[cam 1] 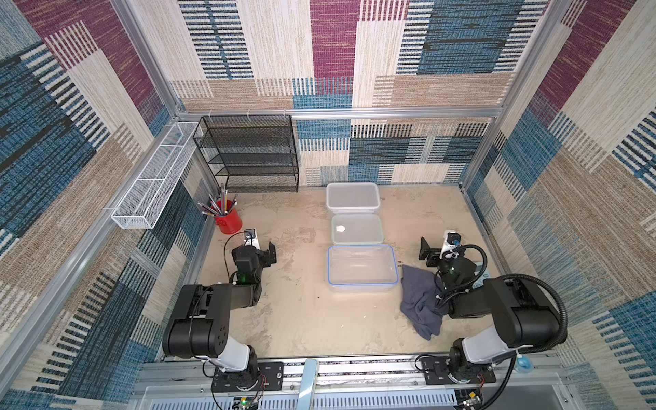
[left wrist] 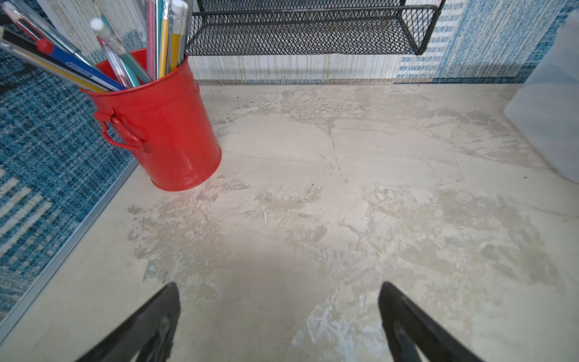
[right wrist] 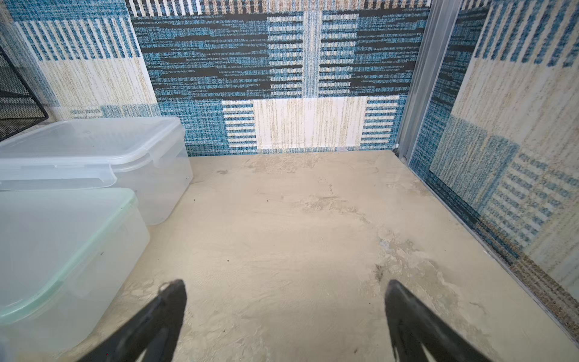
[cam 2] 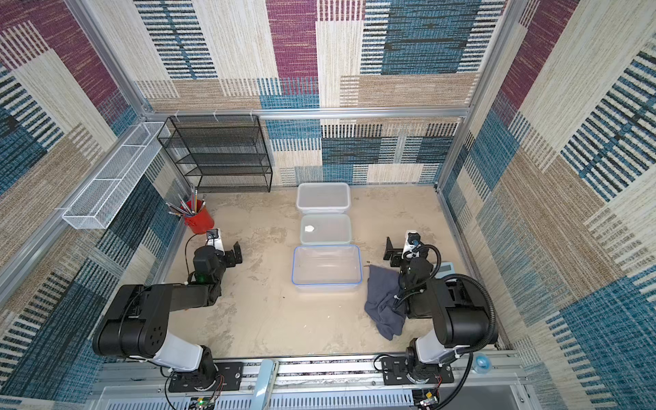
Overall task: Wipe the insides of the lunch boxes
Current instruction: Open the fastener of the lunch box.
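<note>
Boxes (cam 1: pixel 357 229): three, in a row from the bench's (cam 1: pixel 301 319) back edge to its middle. Cloth (cam 1: pixel 422 305): crumpled, just right of the front box (cam 1: pixel 362 266). Left gripper (left wrist: pixel 277 286): wide, empty, over bare bench. Right gripper (right wrist: pixel 285 283): wide, empty, near the right edge.

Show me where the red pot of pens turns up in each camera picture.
In a top view: the red pot stands by the side wall, in front of the black mesh shelf.
In a top view: the red pot, same place.
Left wrist view: the red pot close up, beside that wall.
Right wrist view: not in it.
Shared landmark: the black mesh shelf, in every view.
</note>
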Controlling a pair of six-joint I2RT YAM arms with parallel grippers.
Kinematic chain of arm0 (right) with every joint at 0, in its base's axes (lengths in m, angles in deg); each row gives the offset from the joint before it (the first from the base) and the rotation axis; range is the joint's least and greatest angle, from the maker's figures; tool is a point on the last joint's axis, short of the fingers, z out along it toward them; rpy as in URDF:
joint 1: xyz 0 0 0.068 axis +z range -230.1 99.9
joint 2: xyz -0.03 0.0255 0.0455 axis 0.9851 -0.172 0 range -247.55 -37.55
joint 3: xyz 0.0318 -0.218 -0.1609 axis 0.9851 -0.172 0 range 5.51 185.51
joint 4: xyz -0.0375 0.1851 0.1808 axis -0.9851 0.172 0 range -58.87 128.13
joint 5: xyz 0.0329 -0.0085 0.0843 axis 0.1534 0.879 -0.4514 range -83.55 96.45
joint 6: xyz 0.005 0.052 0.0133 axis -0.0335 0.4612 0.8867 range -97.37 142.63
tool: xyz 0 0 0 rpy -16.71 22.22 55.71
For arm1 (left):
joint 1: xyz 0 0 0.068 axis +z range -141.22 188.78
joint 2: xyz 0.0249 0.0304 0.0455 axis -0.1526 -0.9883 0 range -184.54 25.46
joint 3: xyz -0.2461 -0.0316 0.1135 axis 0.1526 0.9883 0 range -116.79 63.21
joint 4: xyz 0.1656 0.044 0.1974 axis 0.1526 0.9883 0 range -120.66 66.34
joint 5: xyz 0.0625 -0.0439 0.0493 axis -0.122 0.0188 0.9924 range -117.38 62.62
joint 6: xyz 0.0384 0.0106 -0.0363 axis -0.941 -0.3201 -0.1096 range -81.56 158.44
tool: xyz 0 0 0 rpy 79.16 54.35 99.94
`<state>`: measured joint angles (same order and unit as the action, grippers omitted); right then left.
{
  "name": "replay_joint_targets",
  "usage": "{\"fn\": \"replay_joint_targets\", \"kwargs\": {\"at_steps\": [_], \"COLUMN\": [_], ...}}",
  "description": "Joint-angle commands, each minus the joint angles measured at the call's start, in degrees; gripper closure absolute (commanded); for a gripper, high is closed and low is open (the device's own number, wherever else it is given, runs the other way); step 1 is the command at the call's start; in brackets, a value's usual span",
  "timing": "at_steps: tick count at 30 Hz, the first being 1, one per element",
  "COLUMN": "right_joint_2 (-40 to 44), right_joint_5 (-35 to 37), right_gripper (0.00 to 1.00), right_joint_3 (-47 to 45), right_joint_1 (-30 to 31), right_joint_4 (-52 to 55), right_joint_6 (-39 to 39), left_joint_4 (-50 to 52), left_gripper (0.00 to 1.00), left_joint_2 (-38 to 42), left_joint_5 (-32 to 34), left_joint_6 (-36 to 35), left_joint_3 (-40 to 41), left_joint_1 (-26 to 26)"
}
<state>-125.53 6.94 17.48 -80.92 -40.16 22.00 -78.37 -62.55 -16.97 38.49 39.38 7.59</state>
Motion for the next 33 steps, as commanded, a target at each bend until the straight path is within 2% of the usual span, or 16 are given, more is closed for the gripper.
{"fn": "replay_joint_targets", "kwargs": {"at_steps": [1,5,29,31,33], "right_joint_2": [0.1,0.2,0.1,0.2,0.2], "right_joint_5": [0.0,0.0,0.0,0.0,0.0], "right_gripper": [0.01,0.01,0.01,0.01,0.01], "right_joint_3": [0.1,0.1,0.2,0.2,0.1], "right_joint_1": [0.0,-0.1,-0.1,-0.1,-0.1], "right_joint_4": [-2.0,-2.0,-1.9,-2.0,-2.0], "right_joint_6": [0.2,0.2,0.2,0.2,0.2], "left_joint_4": [0.3,1.3,1.2,1.1,0.9], "left_gripper": [0.01,0.01,0.01,0.08,0.19], "left_joint_2": [-0.1,-0.1,-0.1,-0.1,0.0], "left_joint_5": [0.1,-2.4,-2.3,-2.3,-2.3], "left_joint_6": [0.0,0.5,0.4,0.4,0.4], "left_joint_3": [-0.2,-0.8,-0.7,-0.7,-0.5], "left_joint_1": [0.1,1.2,1.2,1.2,1.2]}}
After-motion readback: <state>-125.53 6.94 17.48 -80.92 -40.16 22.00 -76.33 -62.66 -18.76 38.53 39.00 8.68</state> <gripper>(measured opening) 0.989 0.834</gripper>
